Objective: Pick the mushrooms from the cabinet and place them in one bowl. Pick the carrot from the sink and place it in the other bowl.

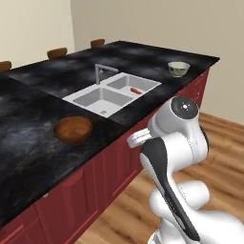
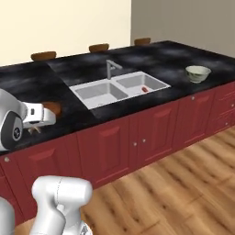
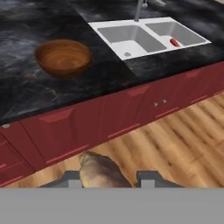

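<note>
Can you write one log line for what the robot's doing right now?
pincer: shut on mushroom | brown bowl: empty | carrot: in sink

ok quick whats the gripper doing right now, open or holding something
Gripper: closed on a tan-brown mushroom held between its fingertips.

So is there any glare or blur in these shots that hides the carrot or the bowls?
Left base view: flat light, carrot and both bowls clear. Right base view: arm hides most of the brown bowl. Hand view: mushroom at the end effector looks soft.
</note>
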Motion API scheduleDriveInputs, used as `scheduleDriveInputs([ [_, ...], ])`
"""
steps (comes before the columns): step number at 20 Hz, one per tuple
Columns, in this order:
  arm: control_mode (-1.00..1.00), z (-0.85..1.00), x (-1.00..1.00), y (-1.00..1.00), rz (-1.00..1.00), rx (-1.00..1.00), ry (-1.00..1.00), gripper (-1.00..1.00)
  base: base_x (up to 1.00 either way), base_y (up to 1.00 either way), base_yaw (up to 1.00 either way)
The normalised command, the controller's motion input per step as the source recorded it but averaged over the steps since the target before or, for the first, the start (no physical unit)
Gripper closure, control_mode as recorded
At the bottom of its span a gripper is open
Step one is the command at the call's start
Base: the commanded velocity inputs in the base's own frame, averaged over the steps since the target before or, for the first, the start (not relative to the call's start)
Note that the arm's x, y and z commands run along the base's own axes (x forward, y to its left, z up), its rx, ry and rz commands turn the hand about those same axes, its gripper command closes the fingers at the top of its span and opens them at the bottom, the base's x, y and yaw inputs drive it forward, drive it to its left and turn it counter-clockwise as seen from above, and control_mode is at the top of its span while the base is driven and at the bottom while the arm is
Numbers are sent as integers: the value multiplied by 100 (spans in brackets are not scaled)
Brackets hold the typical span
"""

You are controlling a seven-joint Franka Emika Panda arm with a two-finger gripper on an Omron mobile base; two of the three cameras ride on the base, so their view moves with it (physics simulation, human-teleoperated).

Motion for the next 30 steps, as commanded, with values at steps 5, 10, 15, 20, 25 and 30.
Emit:
scheduleDriveInputs([
  [5,100,0,0,0,0,0,0,100,34,-21,31],
  [10,100,0,0,0,0,0,0,100,4,0,47],
  [15,100,0,0,0,0,0,0,100,11,-3,46],
  [20,100,0,0,0,0,0,0,100,13,-36,16],
  [25,100,0,0,0,0,0,0,100,51,-16,11],
  [30,100,0,0,0,0,0,0,100,92,6,7],
])
